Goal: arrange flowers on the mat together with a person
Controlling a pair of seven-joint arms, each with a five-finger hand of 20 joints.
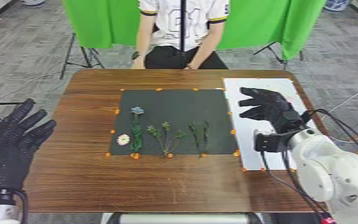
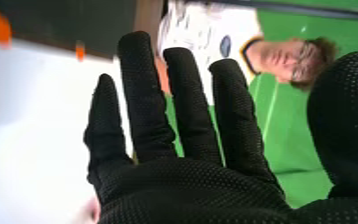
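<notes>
My left hand (image 1: 14, 142) is open at the table's left edge. My right hand (image 1: 266, 106) is open over the white sheet, right of the dark mat (image 1: 162, 97); in the right wrist view the right hand (image 2: 189, 185) has straight fingers and holds nothing. On the mat lie a blue flower (image 1: 137, 111) on a green stem, a small pale oval piece (image 1: 123, 139) left of that stem, a branching green sprig (image 1: 167, 137) in the middle and thin green stems (image 1: 199, 135) to its right.
The white sheet (image 1: 246, 127) lies along the table's right side. Orange markers (image 1: 135, 156) surround the mat. The brown table (image 1: 140, 185) extends in front of it. Beyond the far edge is a green cloth (image 1: 260, 22); cables run beside my right arm.
</notes>
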